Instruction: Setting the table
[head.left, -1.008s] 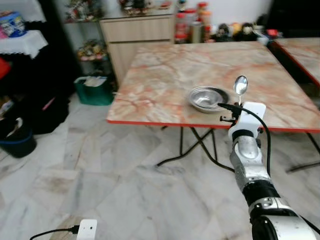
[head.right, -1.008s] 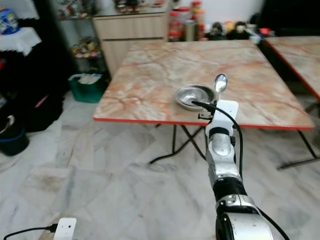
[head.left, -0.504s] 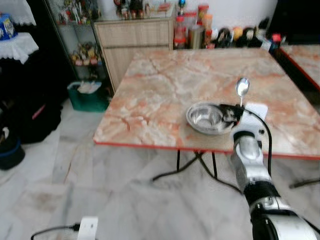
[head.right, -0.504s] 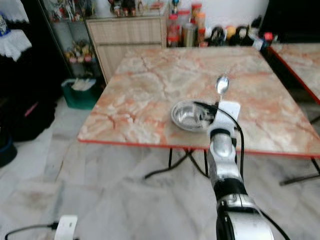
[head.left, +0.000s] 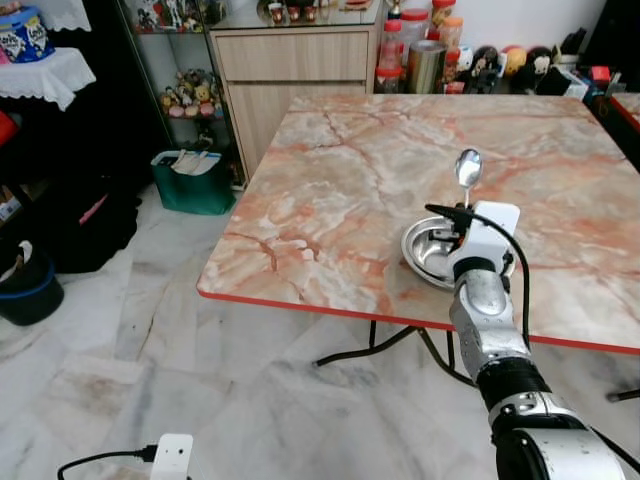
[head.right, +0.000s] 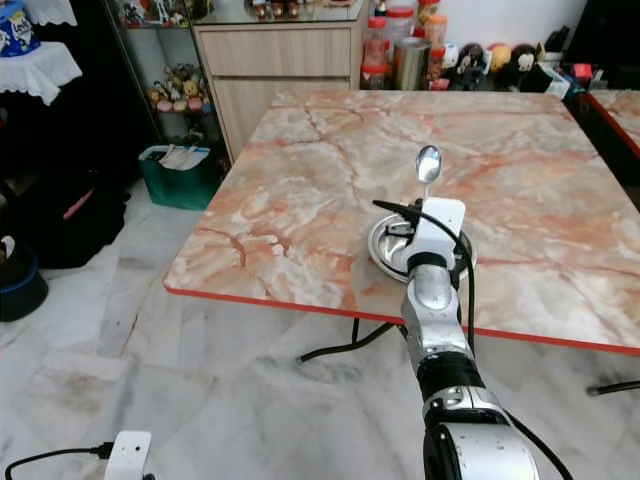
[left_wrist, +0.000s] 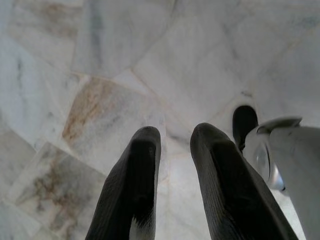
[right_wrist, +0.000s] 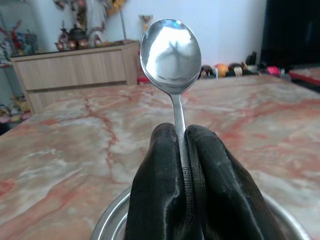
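Note:
A metal spoon (head.left: 467, 167) stands upright, bowl up, with my right gripper (right_wrist: 181, 145) shut on its handle. The gripper sits over a round steel bowl (head.left: 428, 250) near the front edge of the marble table (head.left: 340, 190). The bowl's rim (right_wrist: 107, 222) appears just below the black fingers (right_wrist: 155, 190) in the right wrist view. My left gripper (left_wrist: 172, 145) hangs idle over the floor, its two black fingers a little apart with nothing between them.
A wooden cabinet (head.left: 295, 75) with jars and figurines stands behind the table. A green bin (head.left: 192, 180) sits at the far left of the table and a dark bucket (head.left: 25, 290) further left. The white top of my left gripper, with its cable (head.left: 170, 455), shows above the marble floor. A second table's corner (head.right: 615, 110) shows at right.
The camera has come nearer to the table and shifted. My right gripper, still holding the spoon, has moved over the steel bowl.

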